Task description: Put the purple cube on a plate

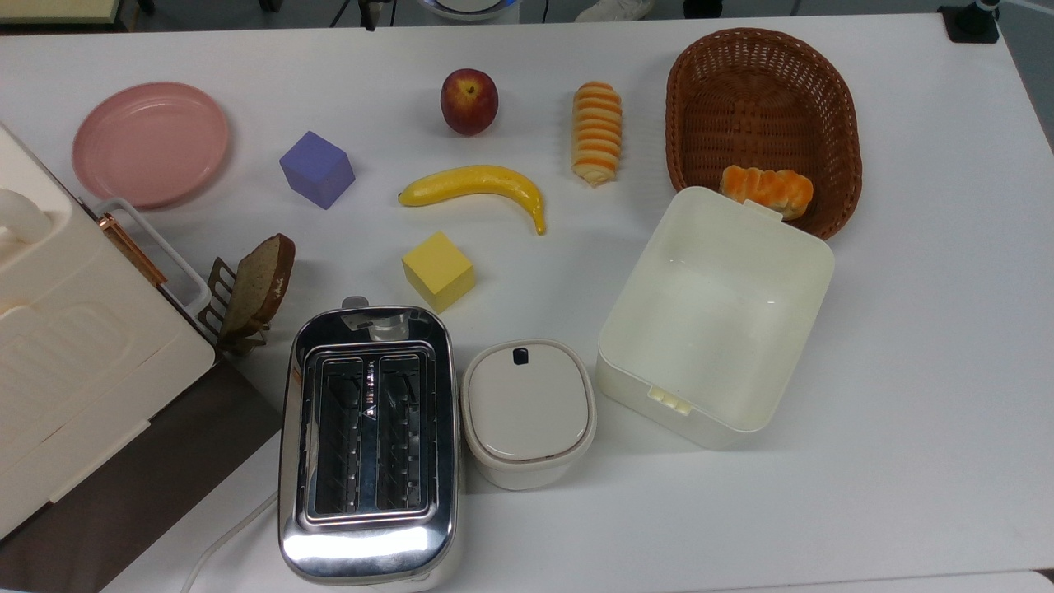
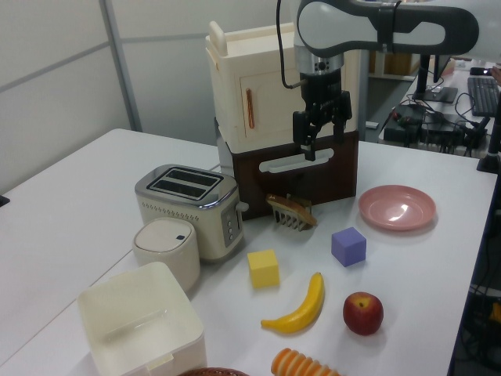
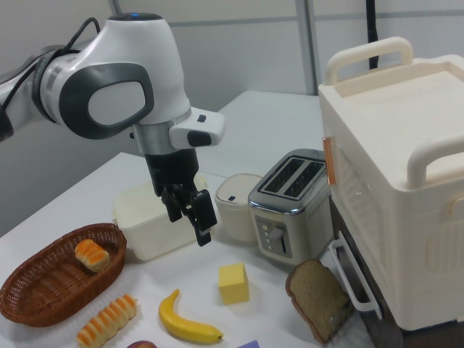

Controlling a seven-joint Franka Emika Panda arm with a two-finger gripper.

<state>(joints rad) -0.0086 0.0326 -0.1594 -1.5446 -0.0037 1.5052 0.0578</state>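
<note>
In the left view, the claw (image 2: 321,135) hangs open and empty above the bench (image 2: 70,204), before the cream cabinet (image 2: 258,86). Below, the purple cube (image 2: 348,246) sits near the pink plate (image 2: 397,207), apart from it.

purple cube (image 3: 250,344): I see just a sliver, cut by the right view's bottom edge.
apple (image 3: 142,344): likewise clipped there.
wicker basket (image 2: 211,371): only its rim clears the left view's bottom edge.
striped bread roll (image 2: 301,365): cut off below in the left view.
oven (image 1: 58,329): runs off the top view's left.
</note>
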